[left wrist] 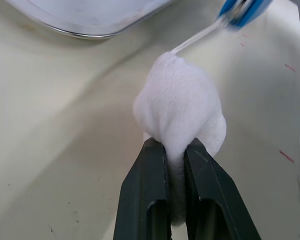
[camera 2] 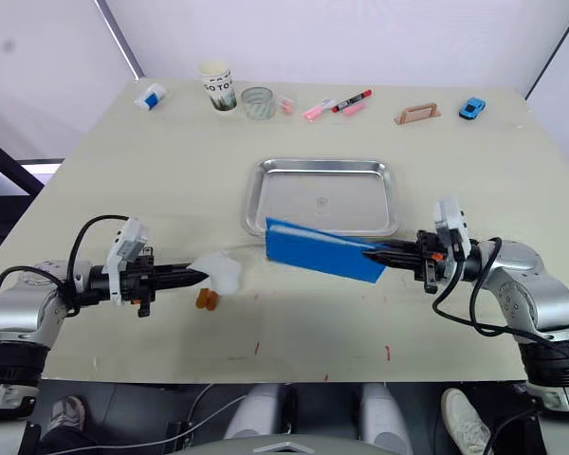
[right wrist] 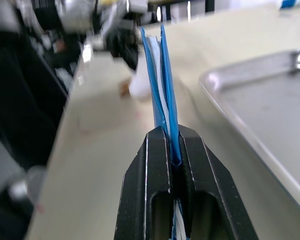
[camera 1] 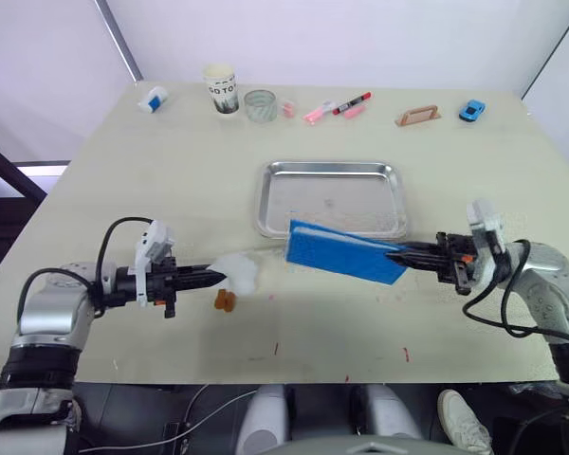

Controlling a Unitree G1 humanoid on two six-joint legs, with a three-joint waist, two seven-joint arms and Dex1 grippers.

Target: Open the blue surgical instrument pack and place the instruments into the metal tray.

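- Your right gripper [camera 1: 405, 253] has its fingers clamped on the edge of the blue surgical instrument pack [camera 1: 346, 251], holding it tilted, well above the worktop [camera 1: 171, 171], at the near rim of the metal tray [camera 1: 332, 197].
- Your left gripper [camera 1: 216, 276] has its fingers pinched on a white fluffy pull [left wrist: 180, 107], joined to the pack by a thin cord.
- The pack looks barely parted; opening is unfinished.
- The tray holds no instruments; you have all transfers left.
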